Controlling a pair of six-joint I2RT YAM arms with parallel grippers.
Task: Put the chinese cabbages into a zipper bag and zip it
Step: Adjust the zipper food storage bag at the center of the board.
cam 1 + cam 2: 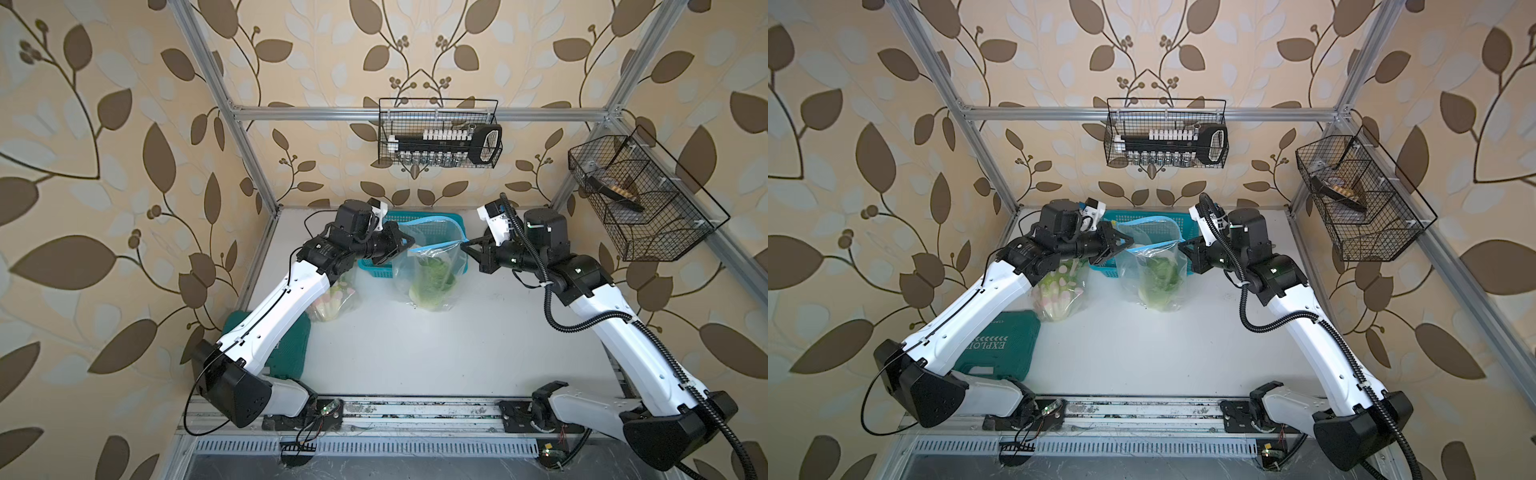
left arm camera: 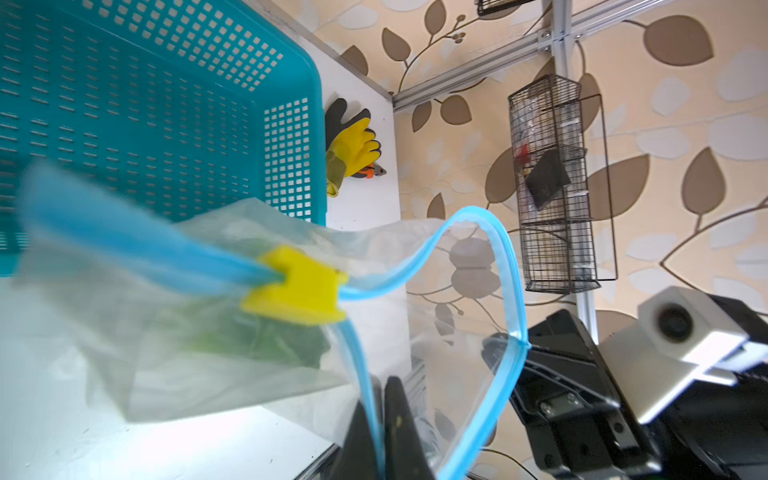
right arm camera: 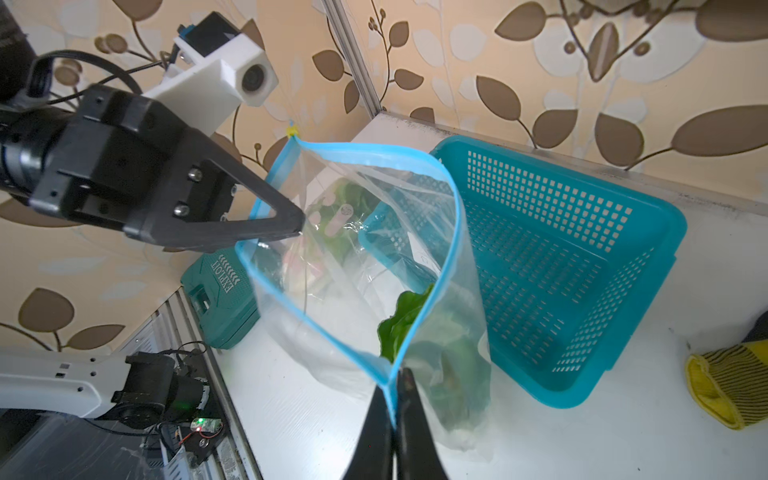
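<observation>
Left claw (image 2: 380, 390): fingers nearly together, blue zip rim running between them; gripped or not, I cannot tell. Under that arm, more chinese cabbages (image 1: 1057, 295), whitish ribbed bases, in a spotted wrapper on the white surface (image 1: 415, 353). Centre: clear limp-film zipper bag (image 1: 440, 249), mouth gaping, yellow plastic slider (image 2: 299, 286) near one end, one crinkly green cabbage head (image 1: 432, 282) inside; perforated teal plastic basket (image 3: 561, 257) behind. Right claw (image 3: 395, 374) clamped on the rim's corner. Film looks slippery, so I'd hold the stiffer track. Cabbage looks light and its leaves bruise, so I'd take the firm base.
</observation>
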